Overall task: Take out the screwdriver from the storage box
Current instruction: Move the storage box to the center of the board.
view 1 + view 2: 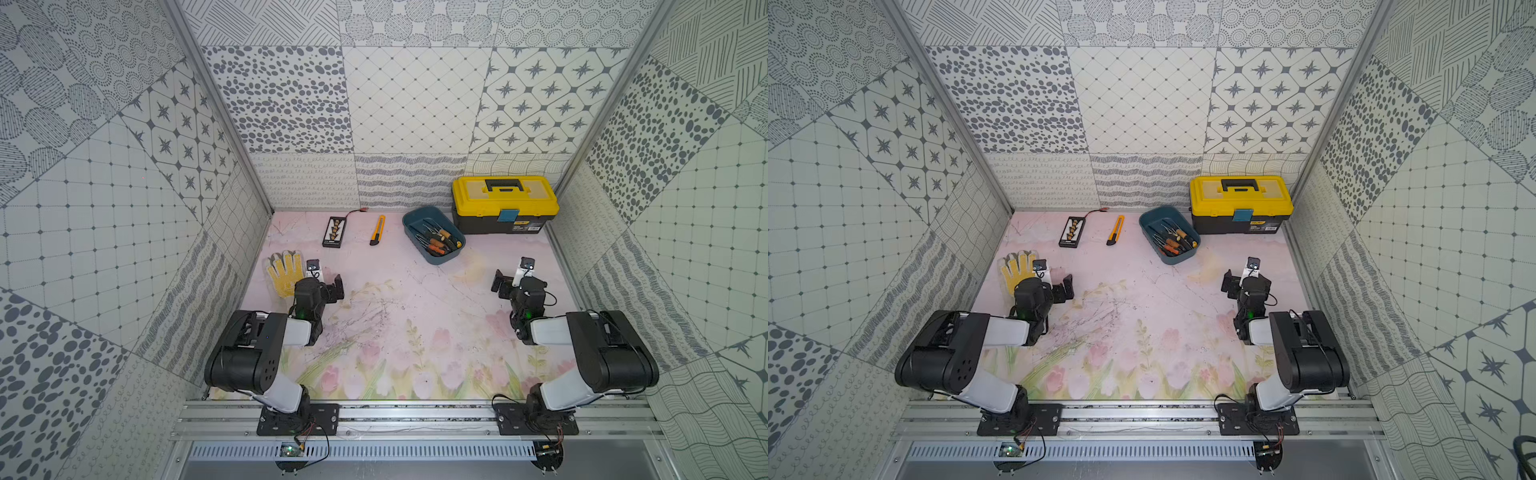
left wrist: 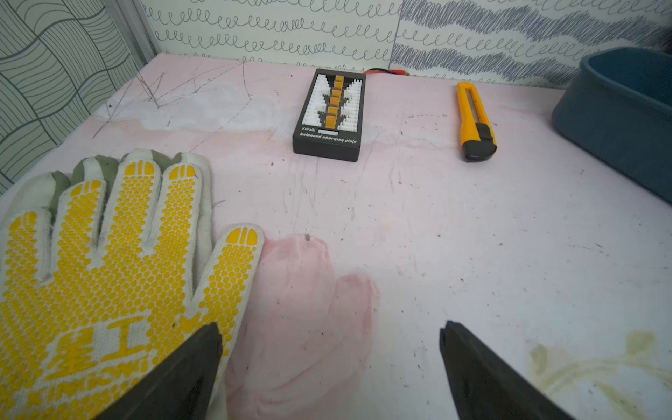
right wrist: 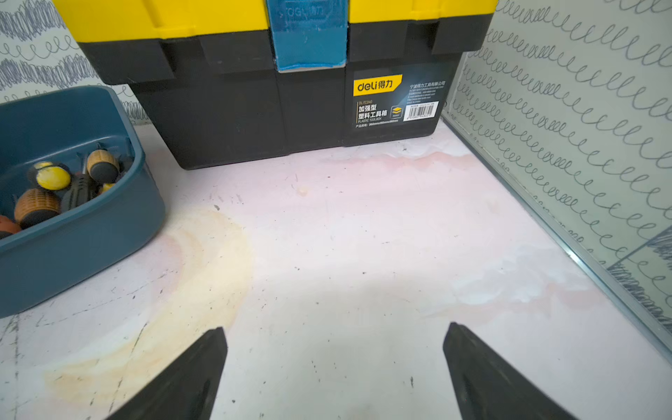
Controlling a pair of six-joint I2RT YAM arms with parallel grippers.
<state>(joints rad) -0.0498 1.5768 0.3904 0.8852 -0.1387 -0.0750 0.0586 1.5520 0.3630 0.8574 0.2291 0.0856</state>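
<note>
The storage box is a dark teal open bin at the back of the table, right of centre, in both top views. Several screwdrivers with orange, yellow and black handles lie inside it; their handle ends show in the right wrist view. My right gripper is open and empty above bare table, nearer than the box and to its right. My left gripper is open and empty too, at the table's left beside a glove, far from the box.
A yellow-lidded black toolbox stands to the right of the bin against the back wall. An orange utility knife and a black charging board lie at the back left. A yellow-dotted work glove lies under my left wrist. Patterned walls enclose three sides.
</note>
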